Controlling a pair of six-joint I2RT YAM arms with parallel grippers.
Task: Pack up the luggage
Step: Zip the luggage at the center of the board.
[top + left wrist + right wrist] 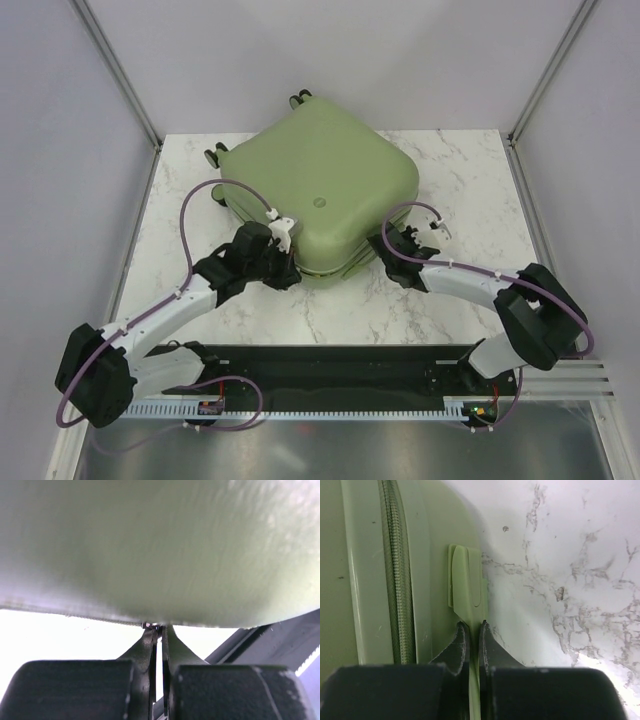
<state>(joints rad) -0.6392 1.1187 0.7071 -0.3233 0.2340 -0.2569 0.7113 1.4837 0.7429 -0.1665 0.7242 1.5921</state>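
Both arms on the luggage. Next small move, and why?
Probably: the left gripper moves the luggage a short way, with the right gripper moving along. The left's fingers are shut on what looks like the zip pull at the near-left corner of the luggage; the right is shut on the side handle. Which way to move it, I cannot tell.
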